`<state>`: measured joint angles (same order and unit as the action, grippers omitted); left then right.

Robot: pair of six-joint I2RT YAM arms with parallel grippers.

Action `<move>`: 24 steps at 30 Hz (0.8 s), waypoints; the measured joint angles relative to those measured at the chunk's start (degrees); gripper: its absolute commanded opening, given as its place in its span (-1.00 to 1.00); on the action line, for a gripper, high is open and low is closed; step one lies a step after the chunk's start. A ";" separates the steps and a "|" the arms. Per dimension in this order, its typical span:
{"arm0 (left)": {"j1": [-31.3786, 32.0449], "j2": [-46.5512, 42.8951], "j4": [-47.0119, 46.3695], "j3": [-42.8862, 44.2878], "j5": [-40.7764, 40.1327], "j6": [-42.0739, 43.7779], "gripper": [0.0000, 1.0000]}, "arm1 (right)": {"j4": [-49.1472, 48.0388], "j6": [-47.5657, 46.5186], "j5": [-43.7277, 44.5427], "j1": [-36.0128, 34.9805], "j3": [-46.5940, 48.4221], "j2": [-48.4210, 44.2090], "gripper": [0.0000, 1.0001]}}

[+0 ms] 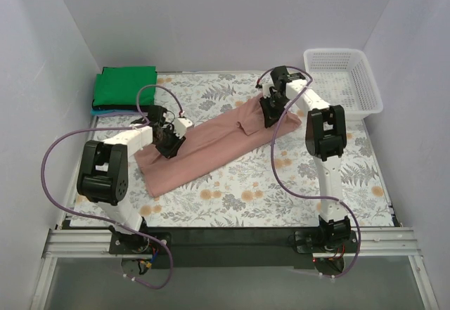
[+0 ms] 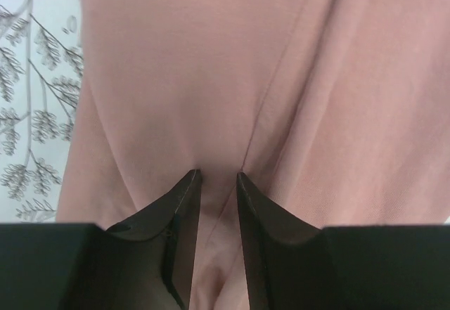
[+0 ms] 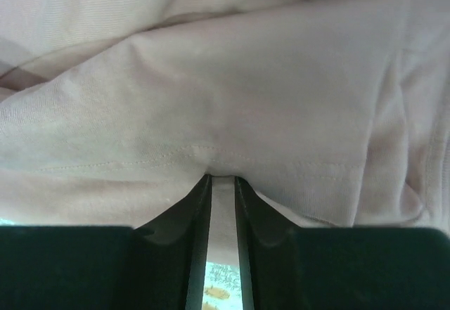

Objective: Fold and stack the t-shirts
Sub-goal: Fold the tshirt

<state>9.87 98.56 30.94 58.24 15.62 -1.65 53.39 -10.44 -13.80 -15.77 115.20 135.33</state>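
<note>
A dusty pink-brown t-shirt (image 1: 211, 145) lies as a long narrow band slantwise across the floral table cloth. My left gripper (image 1: 169, 143) is at its near-left end, jaws pressed down and closed on a pucker of the cloth (image 2: 218, 204). My right gripper (image 1: 269, 113) is at the far-right end, jaws nearly together and pinching the stitched hem of the shirt (image 3: 222, 176). A bright green folded t-shirt (image 1: 125, 86) lies at the back left on top of another folded piece with a light blue edge (image 1: 105, 112).
A white plastic mesh basket (image 1: 365, 88) stands at the back right corner. The floral table cloth (image 1: 267, 190) covers the table. White walls close in the left, back and right sides.
</note>
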 measured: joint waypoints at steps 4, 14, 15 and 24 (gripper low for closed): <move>0.90 -4.17 0.87 -4.35 1.38 2.40 -0.47 | 0.24 0.85 -0.81 -0.70 10.58 6.10 -0.42; 26.58 -15.04 10.93 -11.15 4.15 2.12 -0.46 | -10.60 0.00 3.04 -5.55 17.68 10.49 -0.28; 27.50 -14.58 12.11 -10.01 4.83 1.38 -0.45 | -11.89 -0.35 3.43 -5.84 16.17 9.57 -0.26; 32.02 -12.72 14.36 -0.13 8.37 -4.72 -0.42 | -16.22 -1.73 4.46 -4.66 0.52 -11.47 -0.22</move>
<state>41.89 85.84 45.30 58.11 23.99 -6.37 37.17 -12.16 -9.34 -20.43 115.72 123.85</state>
